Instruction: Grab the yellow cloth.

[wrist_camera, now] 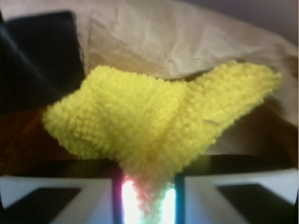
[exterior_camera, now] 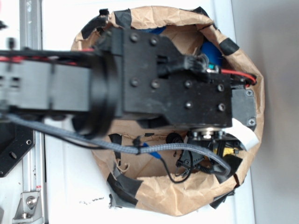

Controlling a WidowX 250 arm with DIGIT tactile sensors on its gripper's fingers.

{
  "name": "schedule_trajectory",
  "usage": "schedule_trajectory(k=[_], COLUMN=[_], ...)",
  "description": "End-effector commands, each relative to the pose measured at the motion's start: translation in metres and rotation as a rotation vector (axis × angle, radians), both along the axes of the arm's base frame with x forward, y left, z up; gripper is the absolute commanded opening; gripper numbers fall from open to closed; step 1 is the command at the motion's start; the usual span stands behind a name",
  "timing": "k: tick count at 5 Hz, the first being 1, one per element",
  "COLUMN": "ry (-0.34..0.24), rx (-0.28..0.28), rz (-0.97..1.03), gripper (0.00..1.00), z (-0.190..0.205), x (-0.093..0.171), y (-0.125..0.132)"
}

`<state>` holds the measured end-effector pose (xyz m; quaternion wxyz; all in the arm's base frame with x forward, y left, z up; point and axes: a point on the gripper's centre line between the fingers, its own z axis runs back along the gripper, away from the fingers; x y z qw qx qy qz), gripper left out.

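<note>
The yellow cloth (wrist_camera: 159, 116) is a fuzzy, looped terry fabric, bright yellow, bunched into soft lumpy folds. In the wrist view it spreads wide at the top and narrows to a pinched tail at the bottom centre. Its long axis runs from lower left to upper right, with 1 blunt corner pointing left and 1 tapered corner pointing to the upper right.

The tail descends into the narrow gap between the 2 pale fingers (wrist_camera: 70, 196) at the lower edge, which are clenched on it, nearly closed with only the cloth between them. The cloth's body hangs clear above them.

Behind the cloth lies creased brown paper and a dark patch at left. From the exterior view, the black arm (exterior_camera: 154, 79) reaches over a crumpled brown paper bag (exterior_camera: 187, 193) patched with black tape, standing on a white counter (exterior_camera: 70, 186); only a small part of the cloth is visible there.
</note>
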<state>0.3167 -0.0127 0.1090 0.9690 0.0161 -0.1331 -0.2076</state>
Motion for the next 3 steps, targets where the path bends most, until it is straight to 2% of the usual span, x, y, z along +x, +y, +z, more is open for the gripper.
schedule_trajectory(k=[1, 2, 3], ry=[0.131, 0.149, 0.127], rx=[0.091, 0.097, 0.037], rz=[0.316, 0.534, 0.550], gripper=[0.00, 0.00, 0.00], z=[0.071, 0.073, 0.070], x=[-0.032, -0.049, -0.063], y=[-0.002, -0.010, -0.006])
